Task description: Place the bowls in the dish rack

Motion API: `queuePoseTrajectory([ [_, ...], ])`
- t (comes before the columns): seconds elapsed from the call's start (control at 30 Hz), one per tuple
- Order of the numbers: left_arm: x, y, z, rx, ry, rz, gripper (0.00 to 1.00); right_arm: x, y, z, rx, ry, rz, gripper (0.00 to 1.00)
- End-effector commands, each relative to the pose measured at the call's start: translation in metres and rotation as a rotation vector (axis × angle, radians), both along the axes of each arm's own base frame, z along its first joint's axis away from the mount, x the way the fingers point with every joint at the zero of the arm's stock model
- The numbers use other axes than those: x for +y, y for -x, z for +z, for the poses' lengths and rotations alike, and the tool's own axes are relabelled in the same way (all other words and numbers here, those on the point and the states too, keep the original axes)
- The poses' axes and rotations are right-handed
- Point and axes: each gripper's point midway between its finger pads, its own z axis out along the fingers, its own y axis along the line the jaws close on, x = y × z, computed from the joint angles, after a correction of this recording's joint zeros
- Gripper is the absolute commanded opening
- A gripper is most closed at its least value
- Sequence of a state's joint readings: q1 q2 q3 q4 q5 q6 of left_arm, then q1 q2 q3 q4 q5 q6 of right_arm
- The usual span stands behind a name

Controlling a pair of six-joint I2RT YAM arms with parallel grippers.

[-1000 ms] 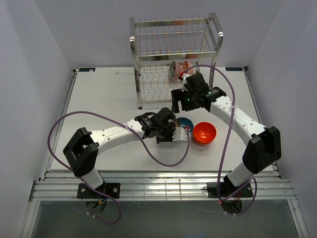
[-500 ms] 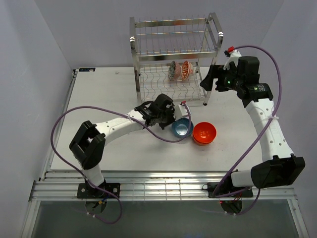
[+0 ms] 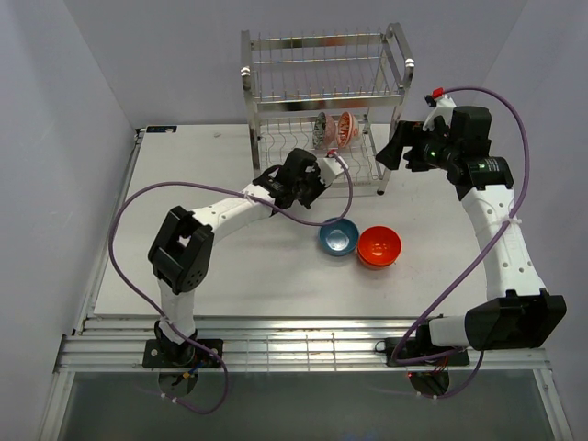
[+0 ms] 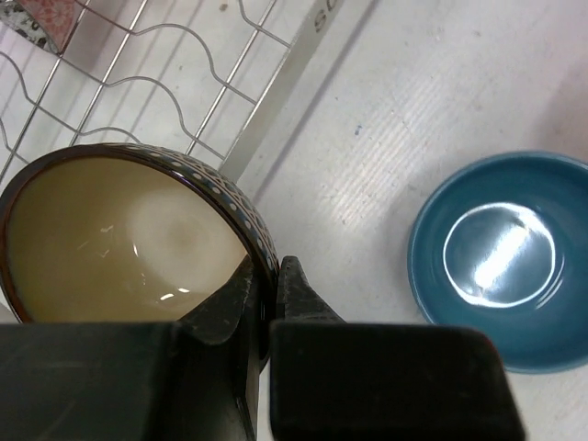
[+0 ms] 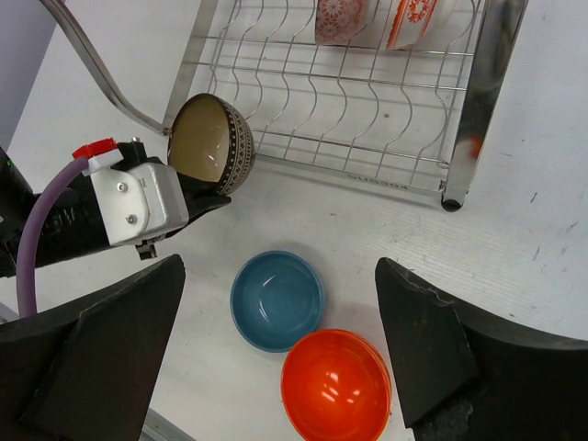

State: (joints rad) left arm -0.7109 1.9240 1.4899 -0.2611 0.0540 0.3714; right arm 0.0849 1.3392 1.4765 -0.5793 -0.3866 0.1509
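My left gripper [image 3: 308,179] is shut on the rim of the brown bowl [image 4: 119,239], one finger inside and one outside. It holds the bowl tilted just in front of the dish rack's [image 3: 317,101] lower tier; the bowl also shows in the right wrist view [image 5: 209,142]. The blue bowl [image 3: 339,237] and the orange-red bowl [image 3: 378,246] sit side by side on the table. Two patterned bowls [image 3: 322,130] [image 3: 345,129] stand on edge in the lower tier. My right gripper [image 3: 404,152] is open and empty, raised to the right of the rack.
The rack's front right post [image 5: 482,101] stands right of the lower tier's wavy wires [image 5: 367,101]. A purple cable [image 3: 349,188] loops from the left wrist over the table beside the blue bowl. White walls close in the table on three sides.
My left gripper lifted the brown bowl from beside the blue bowl and carried it back toward the rack's lower tier. My right gripper drew away from the rack to the right and up.
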Motion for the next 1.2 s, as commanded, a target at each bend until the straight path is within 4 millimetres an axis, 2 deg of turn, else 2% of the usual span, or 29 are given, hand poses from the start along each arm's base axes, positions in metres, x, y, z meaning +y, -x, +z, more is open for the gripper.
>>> queuePoseTrajectory([
  [0.0,-0.002,-0.04,0.048,-0.139,0.146,0.143,0.0,0.002,0.004,0.02,-0.053,-0.024,0.016,0.9],
  [0.13,-0.009,-0.04,0.052,-0.087,0.29,0.227,0.0,0.002,0.005,0.017,-0.045,-0.025,0.017,0.9],
  [0.23,-0.005,-0.05,0.048,-0.075,0.319,0.319,0.0,0.001,0.005,0.015,-0.042,-0.024,0.014,0.9],
  [0.33,-0.005,-0.062,0.06,-0.065,0.433,0.38,0.0,0.002,0.006,0.011,-0.032,-0.023,0.017,0.9],
  [0.47,-0.014,-0.068,0.07,-0.072,0.507,0.37,0.0,0.002,0.007,0.009,-0.026,-0.023,0.019,0.9],
  [0.63,-0.03,-0.064,0.066,-0.044,0.555,0.3,0.0,0.003,0.007,0.003,-0.013,-0.024,0.025,0.9],
  [0.83,-0.026,-0.079,0.059,-0.102,0.551,0.317,0.0,0.004,0.008,-0.001,0.0,-0.029,0.034,0.9],
  [1.0,-0.027,-0.088,0.05,-0.067,0.595,0.327,0.0,0.006,0.008,-0.003,0.008,-0.035,0.044,0.9],
  [1.17,-0.023,-0.099,0.05,0.0,0.687,0.289,0.0,0.006,0.01,-0.005,0.01,-0.033,0.052,0.9],
])
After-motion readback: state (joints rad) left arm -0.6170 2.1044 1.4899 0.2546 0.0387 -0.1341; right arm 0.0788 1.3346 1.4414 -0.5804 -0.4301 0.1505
